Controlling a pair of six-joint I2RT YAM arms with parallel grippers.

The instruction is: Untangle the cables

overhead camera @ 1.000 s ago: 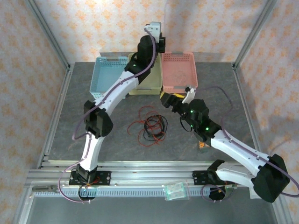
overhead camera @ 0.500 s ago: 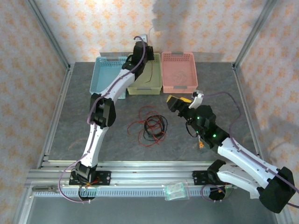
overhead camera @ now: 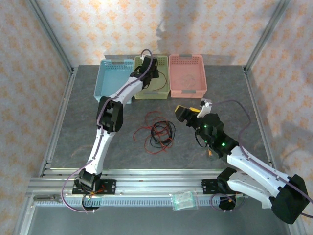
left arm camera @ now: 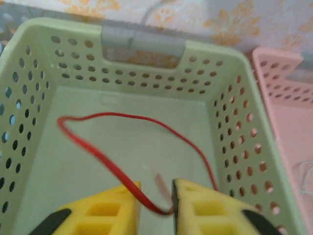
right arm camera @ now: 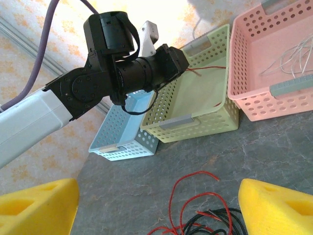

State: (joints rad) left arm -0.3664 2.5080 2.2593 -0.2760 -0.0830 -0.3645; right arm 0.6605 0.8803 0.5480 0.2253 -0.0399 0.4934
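From above, tangled cables point(overhead camera: 159, 133), red and black, lay on the worktop point(overhead camera: 88, 132) just left of the right end effector point(overhead camera: 186, 110), the nearer arm.

At the left wrist, the left end effector point(left arm camera: 155, 196) was narrowly parted. A red cable point(left arm camera: 122, 118) ran between its fingers and looped into the green basket point(left arm camera: 230, 122).

At the right wrist, the fingers stood wide apart, with the tangle directly ahead.

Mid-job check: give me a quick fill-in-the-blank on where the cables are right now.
The red cable by the left gripper trails into the ____ basket.
The pale cable lies in the ____ basket.
The tangle on the table mixes red and ____ cables.
Missing: green, pink, black.
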